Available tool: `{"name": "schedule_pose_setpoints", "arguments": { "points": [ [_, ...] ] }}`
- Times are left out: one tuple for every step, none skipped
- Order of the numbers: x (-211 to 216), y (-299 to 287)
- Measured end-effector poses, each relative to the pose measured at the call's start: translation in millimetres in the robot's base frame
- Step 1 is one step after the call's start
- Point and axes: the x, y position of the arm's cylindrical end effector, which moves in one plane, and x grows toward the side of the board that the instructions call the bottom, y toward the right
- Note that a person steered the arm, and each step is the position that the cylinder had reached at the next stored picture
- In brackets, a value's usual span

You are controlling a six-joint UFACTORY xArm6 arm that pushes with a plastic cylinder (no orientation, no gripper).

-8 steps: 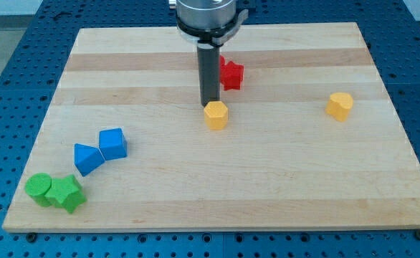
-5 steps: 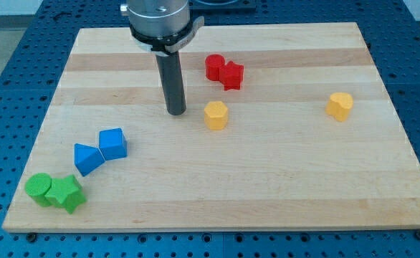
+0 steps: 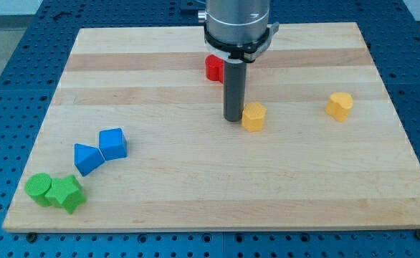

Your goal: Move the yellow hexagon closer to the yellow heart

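Observation:
The yellow hexagon (image 3: 254,116) lies near the board's middle, a little to the view's right. My tip (image 3: 232,118) stands right at its left side, touching or nearly touching it. The yellow heart (image 3: 339,106) lies further to the view's right, at about the same height in the view, with a clear gap between the two yellow blocks.
A red block (image 3: 213,67) shows just left of my rod's upper part; the rod hides whatever lies just to its right. Two blue blocks (image 3: 99,150) sit at the view's left. Two green blocks (image 3: 54,191) sit near the bottom left corner of the wooden board (image 3: 382,186).
My tip swung from above the hexagon out to its left, then came back right against it. The yellow hexagon has slid right, toward the yellow heart.

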Motion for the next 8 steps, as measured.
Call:
{"name": "schedule_pose_setpoints", "arguments": {
  "points": [
    [2,-21],
    [9,-22],
    [10,-10],
    [10,20],
    [10,65],
    [10,107],
    [10,140],
    [10,158]
  ]
}}
